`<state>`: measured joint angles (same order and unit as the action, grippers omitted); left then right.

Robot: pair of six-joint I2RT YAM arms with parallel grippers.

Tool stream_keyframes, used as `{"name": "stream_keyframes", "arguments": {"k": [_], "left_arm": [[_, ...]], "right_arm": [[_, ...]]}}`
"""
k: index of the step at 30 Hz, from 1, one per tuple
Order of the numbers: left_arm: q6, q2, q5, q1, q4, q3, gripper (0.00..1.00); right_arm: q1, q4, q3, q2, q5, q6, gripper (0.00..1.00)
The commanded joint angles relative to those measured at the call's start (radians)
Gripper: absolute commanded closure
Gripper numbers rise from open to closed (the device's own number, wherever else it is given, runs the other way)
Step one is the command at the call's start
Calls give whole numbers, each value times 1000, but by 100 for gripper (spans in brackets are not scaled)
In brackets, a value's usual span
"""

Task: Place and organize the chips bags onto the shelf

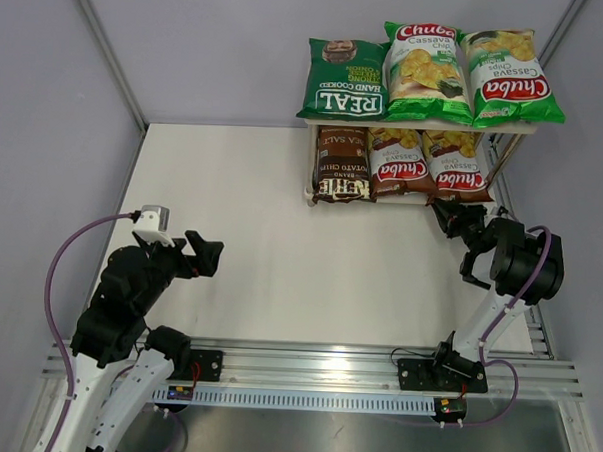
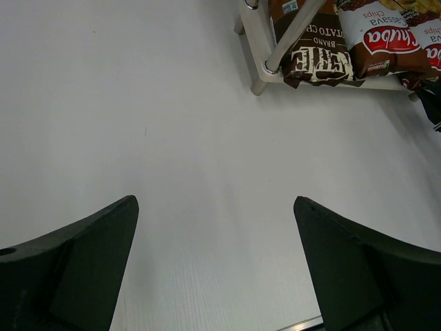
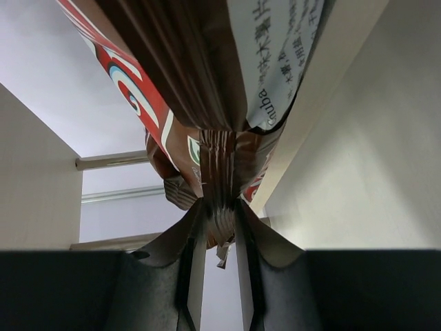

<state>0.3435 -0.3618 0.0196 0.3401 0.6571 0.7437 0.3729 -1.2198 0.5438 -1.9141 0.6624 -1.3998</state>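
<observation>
The shelf (image 1: 500,163) is set far right on the tabletop (image 1: 261,244). On top, the REAL bag (image 1: 345,80) is laid left of the upper Chuba bags (image 1: 425,73); below, the Kettle bag (image 1: 342,166) is laid left of the lower Chuba bags (image 1: 400,168).

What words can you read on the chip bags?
"REAL", "HAND COOKED": dark green bag, upside down.
"Chuba Cassava Chip": top middle bag.
"Chuba Cassava Chips": top right bag, upside down.
"KETTLE BRAND POTATO CHIPS": brown bag, upside down.
"Chuba": lower middle bag and lower right bag.
Smaller print: too small to read.
</observation>
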Motion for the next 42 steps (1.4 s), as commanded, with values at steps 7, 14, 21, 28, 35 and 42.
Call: {"name": "stream_keyframes", "arguments": {"k": [7,14,21,28,35,42], "left_arm": [[8,14,39,7,-31,0,1],[11,17,52,7,-27,0,1],[20,-12,128,7,-11,14,1],[-15,-97,209,-30,-2,51,1],[-32,-129,117,-226,-39,46,1],[-47,-144,132,-273,-33,45,1]], "right_arm": [[-3,-86,55,-37,-23,-27,67],[3,-61,-16,58,-15,-24,41],[20,107,-100,255,-11,92,25],[9,778,-35,692,-58,479,1],[-54,1441,157,1093,-225,832,1],[-284,1762,321,1268,-484,981,0]]}}
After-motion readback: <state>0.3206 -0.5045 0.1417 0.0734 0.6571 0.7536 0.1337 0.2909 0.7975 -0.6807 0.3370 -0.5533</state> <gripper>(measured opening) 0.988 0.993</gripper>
